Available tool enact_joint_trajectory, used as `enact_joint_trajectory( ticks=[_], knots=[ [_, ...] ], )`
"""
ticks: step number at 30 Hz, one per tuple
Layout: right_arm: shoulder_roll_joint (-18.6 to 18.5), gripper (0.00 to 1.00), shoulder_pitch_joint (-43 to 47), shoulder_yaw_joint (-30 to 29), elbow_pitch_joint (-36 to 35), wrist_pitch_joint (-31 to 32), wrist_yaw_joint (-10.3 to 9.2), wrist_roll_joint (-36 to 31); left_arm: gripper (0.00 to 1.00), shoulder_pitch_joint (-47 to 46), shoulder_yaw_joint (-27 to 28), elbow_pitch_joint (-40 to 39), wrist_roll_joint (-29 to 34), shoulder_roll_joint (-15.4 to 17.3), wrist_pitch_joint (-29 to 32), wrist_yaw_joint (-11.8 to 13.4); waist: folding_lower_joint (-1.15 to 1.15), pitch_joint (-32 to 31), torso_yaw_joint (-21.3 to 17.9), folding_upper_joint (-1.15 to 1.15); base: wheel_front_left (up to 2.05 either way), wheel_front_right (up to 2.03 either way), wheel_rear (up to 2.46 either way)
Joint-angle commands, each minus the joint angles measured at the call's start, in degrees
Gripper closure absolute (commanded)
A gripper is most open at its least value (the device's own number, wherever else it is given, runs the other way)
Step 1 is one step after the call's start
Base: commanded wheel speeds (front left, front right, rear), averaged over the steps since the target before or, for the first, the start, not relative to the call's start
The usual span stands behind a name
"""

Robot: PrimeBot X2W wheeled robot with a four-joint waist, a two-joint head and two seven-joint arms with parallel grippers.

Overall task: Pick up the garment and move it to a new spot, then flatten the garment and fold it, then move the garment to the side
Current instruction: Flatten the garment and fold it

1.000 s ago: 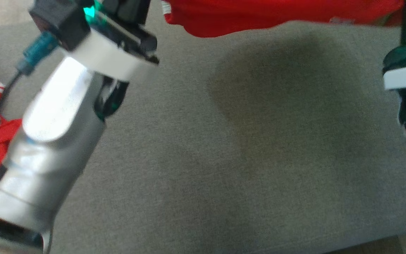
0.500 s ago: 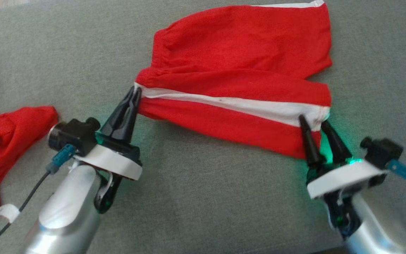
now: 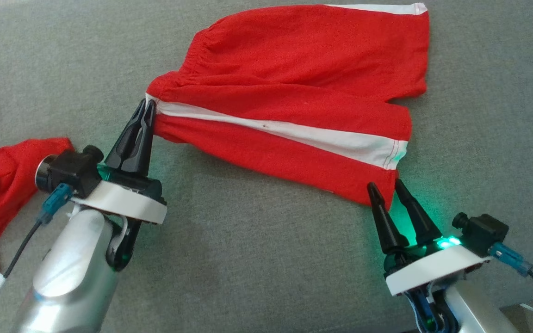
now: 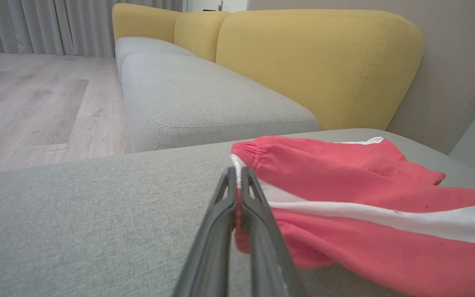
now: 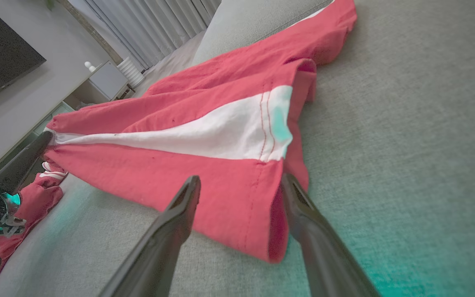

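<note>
The things are carried by a grey sofa cushion (image 3: 266, 268), covered in a woven fabric, whose near edge is seen at the lower right of the head view. A pair of red shorts (image 3: 303, 60) is laid across its far middle, its legs side by side, so that a white stripe (image 3: 294, 132) runs along the top of the near leg. A second red garment (image 3: 3, 185), with white and dark trim, is crumpled at the cushion's left side, apart from the shorts.
</note>
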Motion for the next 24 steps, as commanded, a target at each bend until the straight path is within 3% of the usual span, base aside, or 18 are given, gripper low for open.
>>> enact_joint_trajectory(
  ticks=[1,18,24],
  knots=[
    [-0.6,0.0,0.1,0.9,-1.9,-0.4,-0.03,0.2,1.0,-1.7,2.2,-1.3,0.4,1.9,-0.3,0.1,0.0,0.1,0.2,0.0,0.0,0.0,0.0],
    [-1.0,0.0,-5.6,2.7,1.6,-0.7,-0.03,6.7,1.0,-2.8,0.0,-1.0,-0.2,1.8,-0.3,0.1,0.0,0.2,1.8,0.0,0.0,0.0,0.0],
    [-0.9,0.0,-7.3,1.6,6.5,-0.8,-0.03,7.8,1.0,-3.1,-0.2,-1.4,-0.3,1.7,-0.3,0.1,0.0,0.5,2.7,0.0,0.0,0.0,0.0]
  ],
)
